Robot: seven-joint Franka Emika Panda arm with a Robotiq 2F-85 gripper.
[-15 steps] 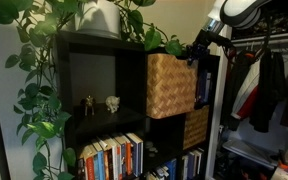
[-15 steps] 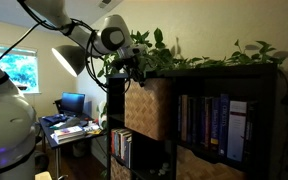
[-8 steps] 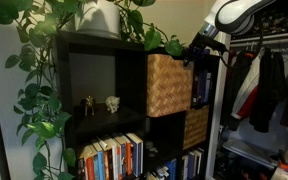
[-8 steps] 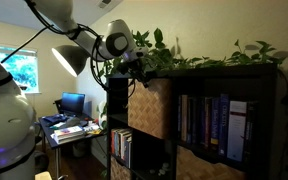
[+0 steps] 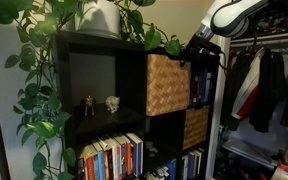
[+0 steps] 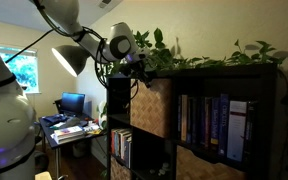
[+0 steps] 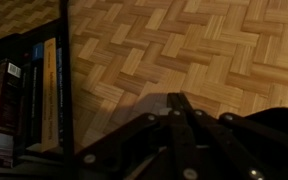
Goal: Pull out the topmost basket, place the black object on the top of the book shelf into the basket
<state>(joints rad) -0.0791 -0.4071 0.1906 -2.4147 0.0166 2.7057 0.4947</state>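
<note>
1. The book shelf point(image 5: 104, 75) occupies the centre of the frame in both exterior views. It is a black unit of cube compartments.
2. The topmost basket point(image 5: 169, 85) is a light-tan woven cube in the upper compartment, right of centre. Its front end projects slightly past the front of the shelf point(image 6: 151, 105).
3. The gripper point(image 5: 191, 57) is positioned at the upper front edge of this basket, at the upper right of the frame. In an exterior view it appears at the upper centre point(image 6: 141, 70), just above the basket's top corner.
4. In the wrist view the gripper point(image 7: 174, 100) enters from the bottom centre. Its fingers are clenched together with no visible gap and nothing between them. The woven face of the basket point(image 7: 204, 45) fills the frame directly behind the tips. Contact cannot be confirmed.
5. The black object cannot be made out. The top of the shelf is covered by a leafy plant point(image 6: 209, 55).
6. A darker woven basket point(image 5: 196, 127) occupies the compartment below and to the right.
7. Two small figurines point(image 5: 100, 103) stand in the open compartment left of centre.
8. Rows of books point(image 5: 109, 158) fill the lower left compartment.
</note>
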